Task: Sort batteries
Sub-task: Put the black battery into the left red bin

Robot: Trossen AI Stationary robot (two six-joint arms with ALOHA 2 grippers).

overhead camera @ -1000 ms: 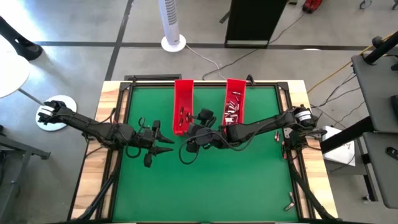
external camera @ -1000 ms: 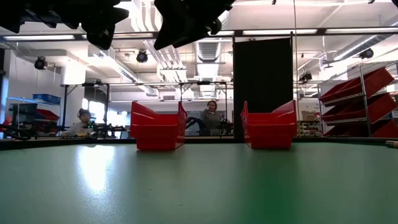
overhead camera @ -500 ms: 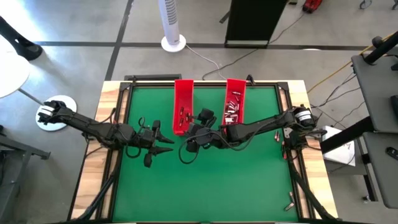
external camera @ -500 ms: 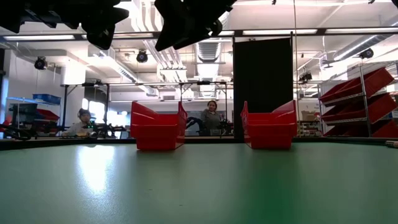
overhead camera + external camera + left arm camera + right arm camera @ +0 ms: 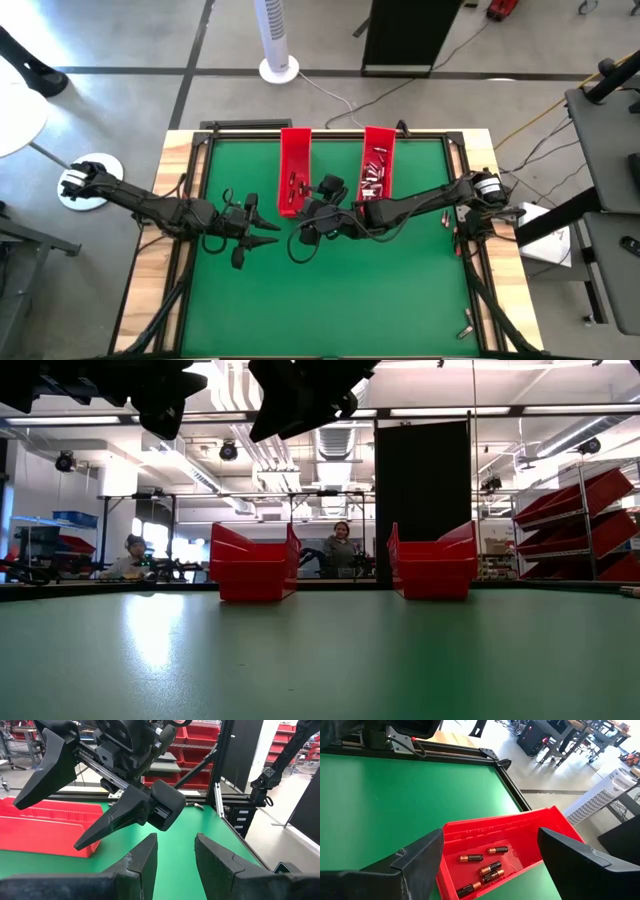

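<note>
Red left tray (image 5: 505, 840) held batteries (image 5: 482, 865) below my right gripper (image 5: 490, 855), fingers spread, empty. My left gripper (image 5: 175, 855) hung part open, empty.

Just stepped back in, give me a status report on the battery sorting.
Right tool open over left red tray, empty. Left tool open, empty, beside it. Batteries in that tray; more in right tray. Nothing in the way.

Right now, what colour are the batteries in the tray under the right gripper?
The batteries are black with copper-coloured ends, lying in a red tray. The right wrist view shows them best.
</note>
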